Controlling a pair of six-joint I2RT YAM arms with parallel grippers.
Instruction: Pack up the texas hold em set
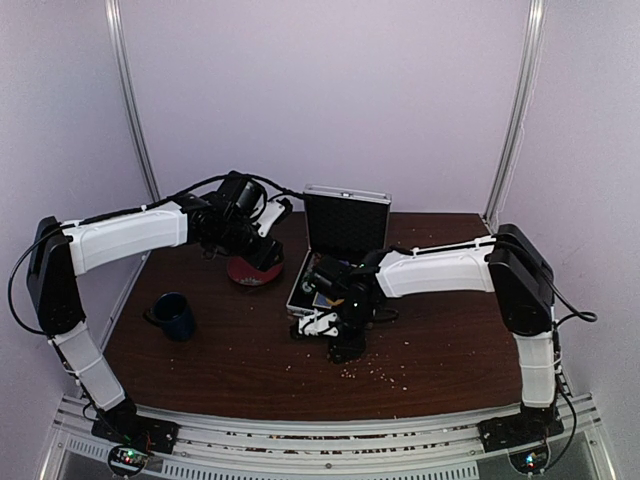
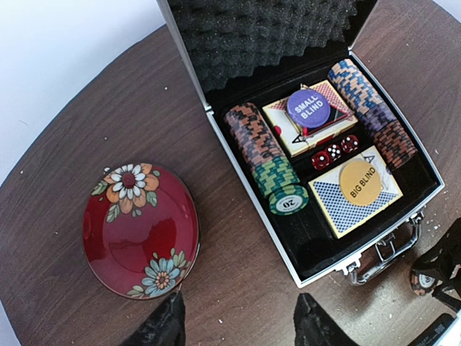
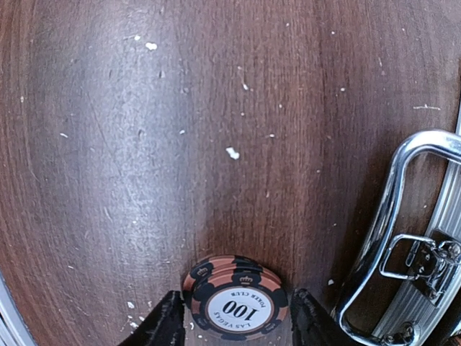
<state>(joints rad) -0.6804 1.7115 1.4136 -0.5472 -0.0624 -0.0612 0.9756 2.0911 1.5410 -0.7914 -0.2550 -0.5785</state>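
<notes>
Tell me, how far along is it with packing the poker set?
Mostly packed: chip rows, two card decks, dice and both blind discs sit in the open case. In hand: the right jaws flank a small chip stack on the table beside the case handle. Still to do: stow those chips, shut the lid.

Watching remotely, I see two matching limbs: the left arm (image 1: 125,235) and the right arm (image 1: 440,270) wear smooth white shells on their long links, with bulky black joint housings (image 1: 520,280) between them. Thin black cables (image 1: 14,285) loop alongside each one (any screws are too small for me to make out). Each black base (image 1: 135,432) shows a small green light (image 1: 125,458). The left gripper (image 2: 238,303) and the right gripper (image 3: 234,299) have matte black, blunt fingers (image 2: 155,328)
</notes>
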